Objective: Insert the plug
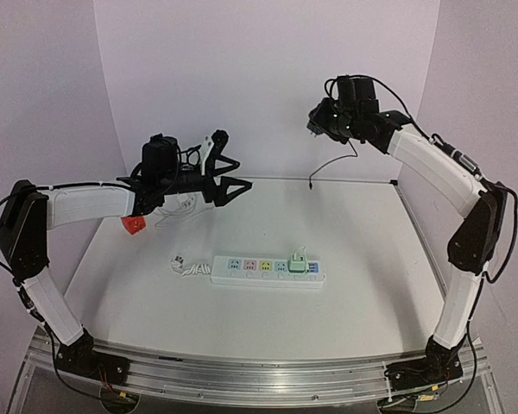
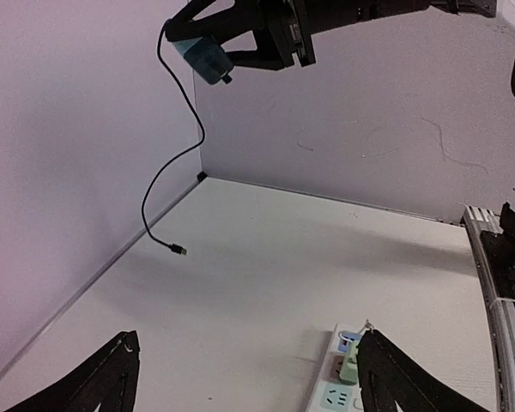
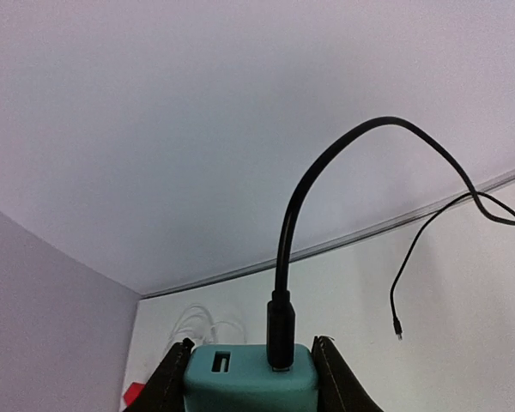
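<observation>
At upper right, the right gripper (image 1: pixel 321 121) clamps the teal plug (image 3: pixel 249 382) high, probably to hand it over to the other gripper; the left gripper (image 1: pixel 240 177) hovers open.

Plain white power strip (image 1: pixel 268 270) low in the middle of the top view, socket faces in pastels left to right: light blue, pink, yellow, green, then a stronger blue. Pale mint-green adapter (image 1: pixel 300 260) near its right end. Teal charger (image 3: pixel 251 378) at the bottom of the right wrist view, glossy black cable (image 3: pixel 326 172) out of it, black fingers (image 3: pixel 167 382) either side. Little red blob (image 1: pixel 134 225) at middle left of the top view, can't tell what. White arm (image 1: pixel 86 204) shells, black joints. Off-white table (image 1: pixel 354 224), walls (image 1: pixel 242 78) a flat lilac-ish white. Brushed silver rail (image 1: pixel 259 375) along the bottom.
</observation>
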Tool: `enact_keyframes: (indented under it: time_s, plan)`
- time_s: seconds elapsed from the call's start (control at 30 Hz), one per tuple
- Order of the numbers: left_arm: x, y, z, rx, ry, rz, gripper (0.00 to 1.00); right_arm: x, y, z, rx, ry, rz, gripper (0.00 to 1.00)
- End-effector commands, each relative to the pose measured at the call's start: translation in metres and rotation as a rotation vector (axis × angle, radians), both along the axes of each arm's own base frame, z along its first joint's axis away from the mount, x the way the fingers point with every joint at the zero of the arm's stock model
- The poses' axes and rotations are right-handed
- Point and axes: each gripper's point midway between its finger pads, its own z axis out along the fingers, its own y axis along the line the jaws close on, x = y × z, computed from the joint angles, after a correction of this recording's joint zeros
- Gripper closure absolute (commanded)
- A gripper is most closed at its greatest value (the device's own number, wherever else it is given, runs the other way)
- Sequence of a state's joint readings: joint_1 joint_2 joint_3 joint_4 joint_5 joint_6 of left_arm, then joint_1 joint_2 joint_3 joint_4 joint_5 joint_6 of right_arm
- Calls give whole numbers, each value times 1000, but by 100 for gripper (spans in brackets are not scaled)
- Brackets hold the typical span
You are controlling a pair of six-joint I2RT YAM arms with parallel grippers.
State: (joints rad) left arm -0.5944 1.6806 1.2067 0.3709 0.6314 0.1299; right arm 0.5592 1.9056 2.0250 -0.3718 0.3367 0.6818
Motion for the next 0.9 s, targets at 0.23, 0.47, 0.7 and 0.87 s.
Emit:
enact_keyframes:
  time_s: [0.23, 0.47, 0.7, 0.87]
  plan:
    - [16, -15, 121, -320, -296, 163, 10, -44, 101, 71, 333, -224, 225, 100]
    - [22, -19, 136, -365, -354, 211, 14, -63, 144, 63, 385, -214, 299, 100]
    - [25, -12, 155, -405, -418, 267, 30, -71, 167, 62, 414, -214, 351, 100]
    - [24, -7, 158, -415, -429, 293, 46, -72, 169, 62, 420, -214, 353, 100]
